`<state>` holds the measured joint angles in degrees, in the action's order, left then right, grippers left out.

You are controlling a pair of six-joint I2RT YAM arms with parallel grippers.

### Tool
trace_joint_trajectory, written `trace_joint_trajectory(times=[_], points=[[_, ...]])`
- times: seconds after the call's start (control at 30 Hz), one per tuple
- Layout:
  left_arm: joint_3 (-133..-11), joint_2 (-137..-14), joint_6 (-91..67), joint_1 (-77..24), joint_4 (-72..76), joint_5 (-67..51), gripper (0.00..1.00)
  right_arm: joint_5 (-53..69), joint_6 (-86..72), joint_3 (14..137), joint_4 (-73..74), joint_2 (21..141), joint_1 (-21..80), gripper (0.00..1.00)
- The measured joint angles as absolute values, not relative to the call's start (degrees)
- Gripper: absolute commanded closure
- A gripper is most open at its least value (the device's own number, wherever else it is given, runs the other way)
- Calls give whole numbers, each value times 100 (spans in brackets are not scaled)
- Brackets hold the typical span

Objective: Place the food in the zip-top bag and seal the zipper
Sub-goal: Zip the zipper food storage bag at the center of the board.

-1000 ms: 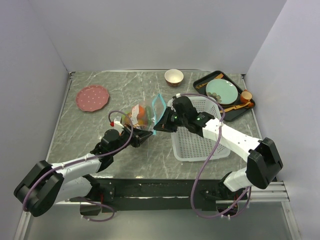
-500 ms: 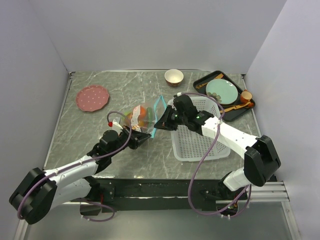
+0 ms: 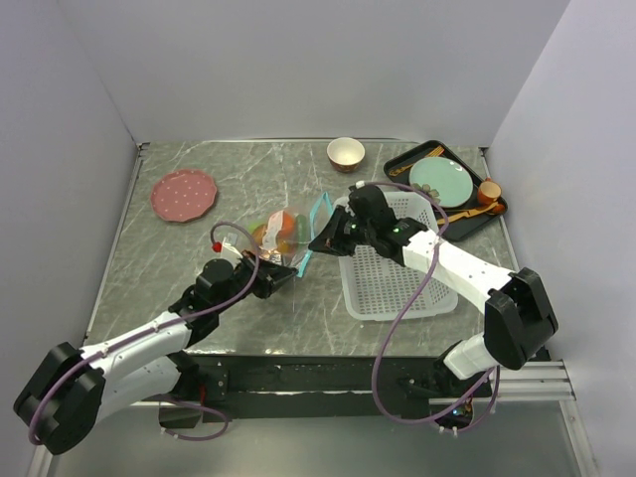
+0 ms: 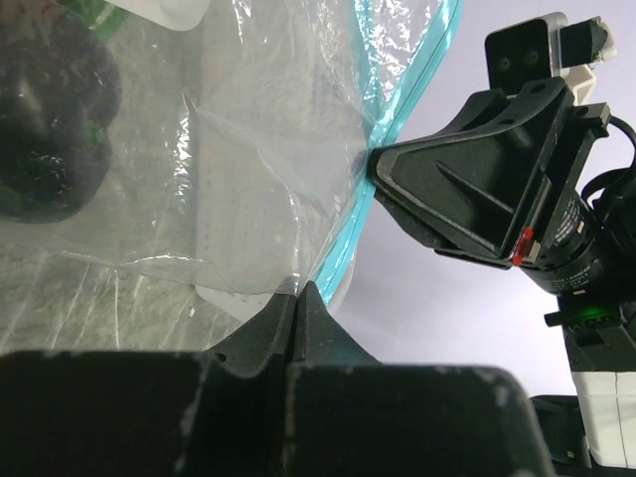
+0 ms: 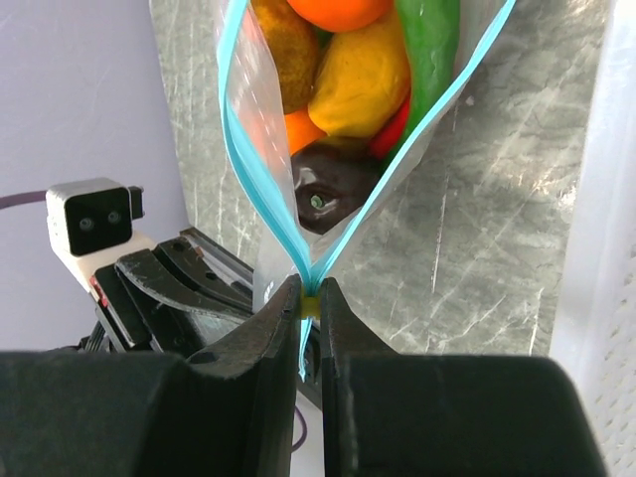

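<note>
Grey marble tabletop [image 3: 179, 288] boxed in by grey walls; pink dotted plate [image 3: 184, 194] upper left, not in play

Left gripper [image 3: 281, 278], centre-left of the top view: jaws together on the near edge of the clear crinkly zip-top bag [image 3: 283, 231], film nipped right at the fingertips [image 4: 283, 313]

Bag hangs between both grippers at frame centre. Food visible inside it: round orange [image 5: 343, 8], yellow-orange fruit [image 5: 363, 79], long green chili [image 5: 429, 50], dark purple eggplant-like piece [image 5: 333, 189] nearest the mouth

Thin teal zipper strip [image 5: 294, 253] opens into a wide V, so mouth is not sealed

Right gripper [image 3: 318, 243] is clamped on the strip at the point of the V, where both halves meet. White perforated basket [image 3: 393, 283] sits just right of it

Step in hand, my read: run the seal
- left holds as anchor, keeps the film taut
- right slides from the pinched corner to the far end with steady squeeze, both tracks between the pads
- eggplant piece is close to the mouth and could foul the tracks, so tilt to drop it back first
- watch the right wrist against the basket rim
</note>
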<state>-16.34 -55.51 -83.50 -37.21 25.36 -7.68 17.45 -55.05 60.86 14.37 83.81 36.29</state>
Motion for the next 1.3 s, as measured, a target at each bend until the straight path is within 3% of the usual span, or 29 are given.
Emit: trace_joint_trajectory(times=[0.73, 1.3], points=[[-1634, -4018, -8016, -3701, 862, -287, 99, 2025, -5369, 6302, 1358, 8683, 3183, 93], [-1634, -3905, -7994, -3695, 589, -220, 99, 2119, -5118, 6497, 1400, 8932, 2764, 92]])
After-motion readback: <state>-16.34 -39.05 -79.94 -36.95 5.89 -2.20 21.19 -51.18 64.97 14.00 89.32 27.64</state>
